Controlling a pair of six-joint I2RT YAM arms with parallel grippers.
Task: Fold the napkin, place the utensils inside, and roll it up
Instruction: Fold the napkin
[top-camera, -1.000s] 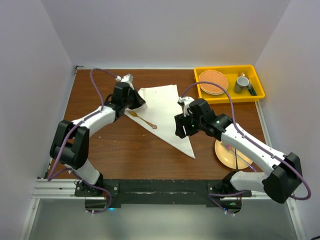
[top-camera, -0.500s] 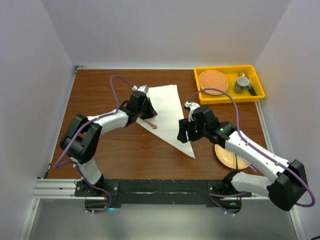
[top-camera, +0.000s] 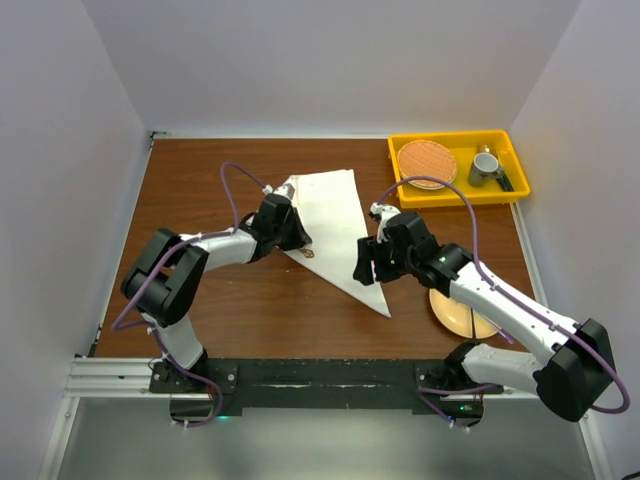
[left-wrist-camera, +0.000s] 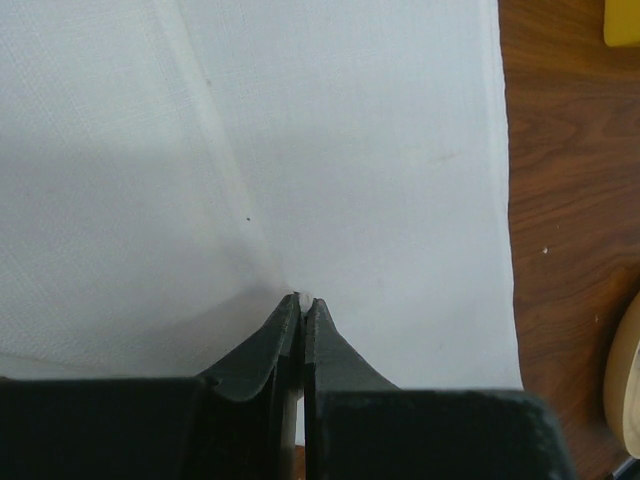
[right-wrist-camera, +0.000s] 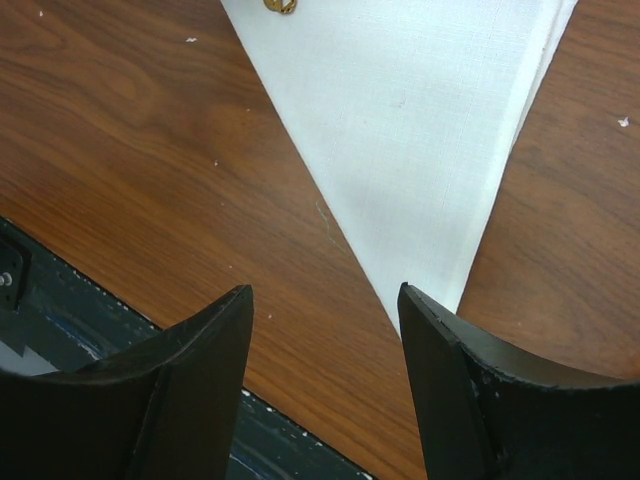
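A brown wooden table (top-camera: 200, 300) was seen from above, with a yellow tray (top-camera: 460, 198) at its far right corner. An off-white napkin (top-camera: 335, 210), already folded into a long triangle, was laid flat near the middle of the table, its point aimed at the near edge. The left claw (left-wrist-camera: 303, 302) was set at the napkin's left edge, closed tight. A small pinch of cloth appeared to be caught between its tips, with creases fanned out from them. The right claw (right-wrist-camera: 322, 300) was held wide open and empty well above the napkin's near point. Only the end of the gold spoon (right-wrist-camera: 280, 5) was shown, by the napkin's left edge. The pinched edge would best be lifted low and drawn across the spoon, with the near point pressed down so the cloth was not dragged.
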